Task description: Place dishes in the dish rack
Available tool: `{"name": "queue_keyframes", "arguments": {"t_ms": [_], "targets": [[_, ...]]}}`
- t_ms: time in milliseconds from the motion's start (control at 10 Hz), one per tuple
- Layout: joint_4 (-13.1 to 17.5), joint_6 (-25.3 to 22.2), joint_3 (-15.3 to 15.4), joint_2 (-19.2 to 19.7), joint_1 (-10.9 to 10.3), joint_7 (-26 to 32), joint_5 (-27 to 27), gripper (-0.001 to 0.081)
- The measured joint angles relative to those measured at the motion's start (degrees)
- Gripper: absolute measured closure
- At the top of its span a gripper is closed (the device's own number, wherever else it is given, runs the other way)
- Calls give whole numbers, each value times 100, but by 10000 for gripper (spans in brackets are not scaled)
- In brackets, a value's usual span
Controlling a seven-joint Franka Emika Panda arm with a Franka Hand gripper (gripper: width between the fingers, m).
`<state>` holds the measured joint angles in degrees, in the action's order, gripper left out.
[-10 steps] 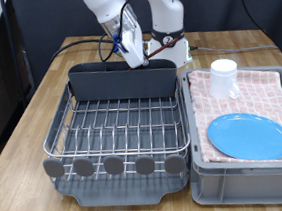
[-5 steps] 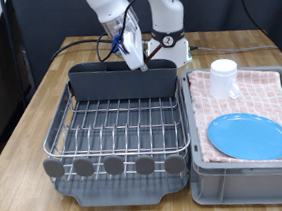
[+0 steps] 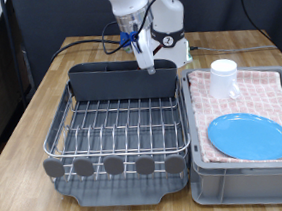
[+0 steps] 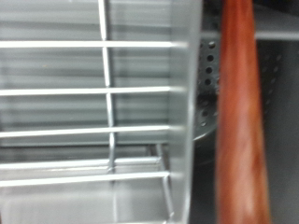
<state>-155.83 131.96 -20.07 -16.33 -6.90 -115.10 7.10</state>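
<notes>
My gripper (image 3: pixel 134 38) hangs over the right end of the tall grey caddy (image 3: pixel 119 81) at the back of the silver wire dish rack (image 3: pixel 118 130). It is wide open and has let go of the reddish-brown wooden spoon (image 3: pixel 145 60), which stands in the caddy. In the wrist view the spoon (image 4: pixel 239 112) runs down the picture beside the rack's wires (image 4: pixel 107 93) and the perforated caddy wall (image 4: pixel 207 84). The bright-blue plate (image 3: pixel 248 135) and the white mug (image 3: pixel 225 77) rest on the pink checked cloth in the grey crate (image 3: pixel 247 184). The fingers do not show in the wrist view.
The crate stands against the rack on the exterior view's right. Round grey tabs (image 3: pixel 114 165) line the rack's front edge. Black cables (image 3: pixel 75 46) and the robot's base (image 3: pixel 170 44) lie behind the caddy. The wooden table (image 3: pixel 24 147) shows at the left.
My gripper has opened and let go of the spoon, which now stands in the caddy.
</notes>
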Motion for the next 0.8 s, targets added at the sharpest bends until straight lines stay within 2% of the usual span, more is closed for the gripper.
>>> {"name": "queue_keyframes", "arguments": {"t_ms": [200,400,600,800], "targets": [[59,-87,344,-188,47,-773,-403,5],[157,-400,664,-510,57,-1329,-620,3],[344,-758,835,-749,43,-1452,-640,3],[703,-1087,901,-752,-146,-1126,-580,3]]}}
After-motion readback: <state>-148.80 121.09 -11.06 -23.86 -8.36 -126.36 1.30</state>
